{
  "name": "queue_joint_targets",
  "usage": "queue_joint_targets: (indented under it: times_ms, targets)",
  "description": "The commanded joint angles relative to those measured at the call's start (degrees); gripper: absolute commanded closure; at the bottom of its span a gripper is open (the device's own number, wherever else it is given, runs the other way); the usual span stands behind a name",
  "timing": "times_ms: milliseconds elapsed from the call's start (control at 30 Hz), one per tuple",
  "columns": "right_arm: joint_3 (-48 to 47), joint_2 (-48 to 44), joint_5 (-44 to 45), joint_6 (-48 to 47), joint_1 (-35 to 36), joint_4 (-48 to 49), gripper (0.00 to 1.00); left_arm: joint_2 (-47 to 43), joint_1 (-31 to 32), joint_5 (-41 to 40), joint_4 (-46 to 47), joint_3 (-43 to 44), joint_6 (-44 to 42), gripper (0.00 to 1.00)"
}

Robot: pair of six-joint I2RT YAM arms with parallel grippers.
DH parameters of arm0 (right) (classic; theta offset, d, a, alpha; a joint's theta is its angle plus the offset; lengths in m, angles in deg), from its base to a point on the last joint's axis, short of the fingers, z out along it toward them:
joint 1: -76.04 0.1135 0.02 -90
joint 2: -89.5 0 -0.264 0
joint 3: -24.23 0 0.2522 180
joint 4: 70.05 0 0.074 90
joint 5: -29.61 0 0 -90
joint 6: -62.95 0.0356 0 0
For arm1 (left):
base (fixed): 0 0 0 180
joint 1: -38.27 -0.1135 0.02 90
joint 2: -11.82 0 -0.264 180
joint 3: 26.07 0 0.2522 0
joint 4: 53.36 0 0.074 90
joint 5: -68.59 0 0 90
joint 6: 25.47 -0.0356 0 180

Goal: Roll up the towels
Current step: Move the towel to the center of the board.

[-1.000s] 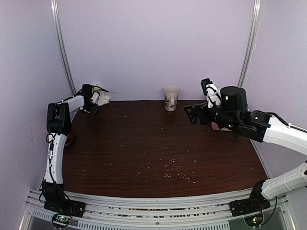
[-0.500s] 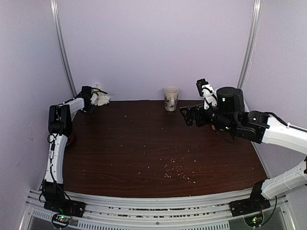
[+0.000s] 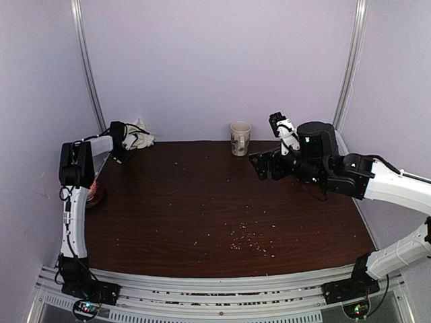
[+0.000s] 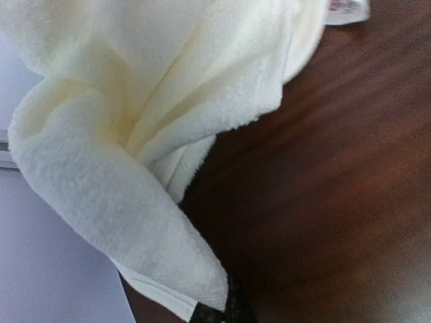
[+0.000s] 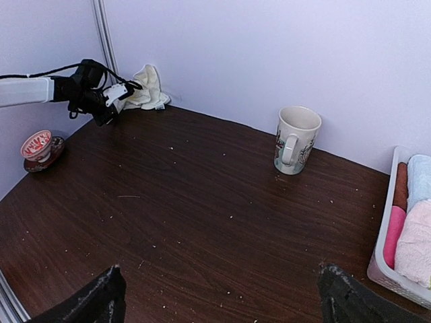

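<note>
Cream-white towel gripped by left pincer at 10 o'clock of the desk.
This towel is found crumpled and unrolled against the back wall in the far-left corner, its label showing; one fold is seen clamped between the closed jaws of the left pincer. The right pincer is held wide open and empty above the desk at 2 o'clock, just right of the mug. A pale pink towel is noted lying in the white basket at 3 o'clock.

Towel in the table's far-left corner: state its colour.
The towel is plain cream-white, with a small label at one corner; it shows best in the left wrist view.
</note>
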Motion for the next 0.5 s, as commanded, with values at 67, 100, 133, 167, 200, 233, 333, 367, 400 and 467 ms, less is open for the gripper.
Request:
queue_joint_targets:
  times_ms: [67,100,133,167,200,233,333,367,400,467]
  targets:
    - [-2.03,1.01,-2.71,-2.75,0.82,-2.99,0.00,-23.69,3.11,17.18,-1.24,-20.28,-5.37,1.00]
    - [-2.10,0.96,-3.54,-3.11,0.82,-3.14,0.00,-27.35,3.91,18.99,-1.25,-24.27,-6.56,1.00]
    - [-2.20,0.96,-4.48,-3.55,0.89,-3.39,0.00,-31.35,4.68,21.17,-1.27,-28.92,-7.98,1.00]
    - [-2.49,1.09,-5.68,-4.09,1.05,-3.78,0.00,-35.02,5.41,23.20,-1.51,-33.30,-9.65,1.00]
    - [-2.80,1.36,-6.93,-4.80,1.20,-4.32,0.00,-39.01,6.24,25.19,-2.18,-37.32,-11.40,1.00]
    - [-3.24,1.72,-8.49,-5.74,1.42,-4.88,0.00,-42.55,7.10,26.99,-3.10,-41.43,-13.36,1.00]
    - [-4.67,3.37,-11.43,-8.59,2.61,-6.91,0.00,-53.24,8.92,33.27,-7.97,-51.56,-20.01,1.00]
    - [-4.95,4.00,-11.98,-9.48,2.96,-7.20,0.00,-56.87,9.13,35.80,-10.04,-54.48,-22.24,1.00]
    - [-5.14,4.62,-12.36,-10.28,3.22,-7.17,0.00,-59.96,9.24,37.96,-12.12,-57.42,-24.72,1.00]
    - [-5.81,6.10,-14.13,-12.27,3.58,-7.08,0.00,-67.38,9.26,40.58,-16.81,-63.18,-29.16,1.00]
